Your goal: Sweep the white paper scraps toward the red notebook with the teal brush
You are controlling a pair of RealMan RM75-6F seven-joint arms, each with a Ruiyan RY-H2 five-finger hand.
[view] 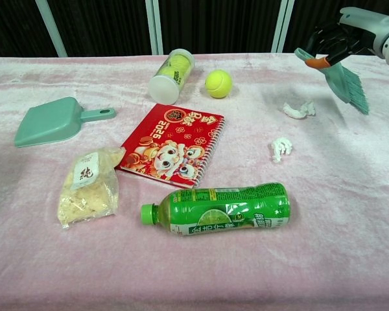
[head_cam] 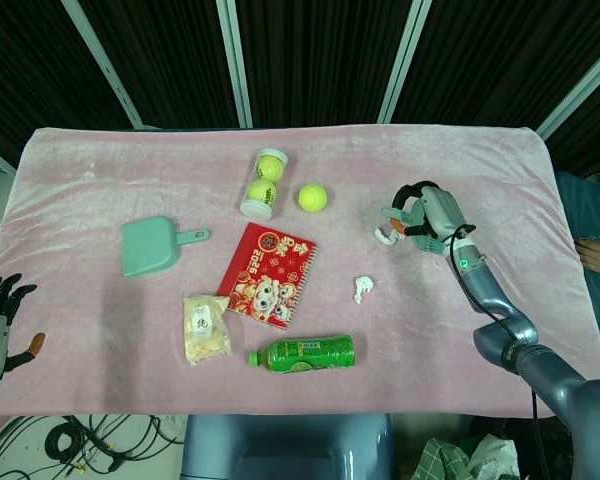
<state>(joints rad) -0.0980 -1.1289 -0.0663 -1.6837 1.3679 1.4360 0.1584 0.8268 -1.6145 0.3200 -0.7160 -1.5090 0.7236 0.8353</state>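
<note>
My right hand [head_cam: 427, 211] [view: 338, 37] grips the teal brush [view: 344, 80] by its handle, above the cloth at the back right. The brush is tilted, and its bristles [view: 358, 100] point down and to the right, apart from the scraps. One white paper scrap [head_cam: 383, 236] [view: 299, 109] lies just left of the brush. A second scrap [head_cam: 362, 288] [view: 281, 148] lies nearer the front. The red notebook [head_cam: 271, 274] [view: 172, 144] lies flat left of both scraps. My left hand [head_cam: 0, 318] hangs off the table's front left corner, fingers apart and holding nothing.
A teal dustpan [head_cam: 150, 246] [view: 52, 121] sits at the left. A tube of tennis balls [head_cam: 263, 183] and a loose tennis ball [head_cam: 312, 197] lie behind the notebook. A green bottle [head_cam: 305, 352] [view: 220, 208] and a snack bag [head_cam: 206, 327] lie in front of it.
</note>
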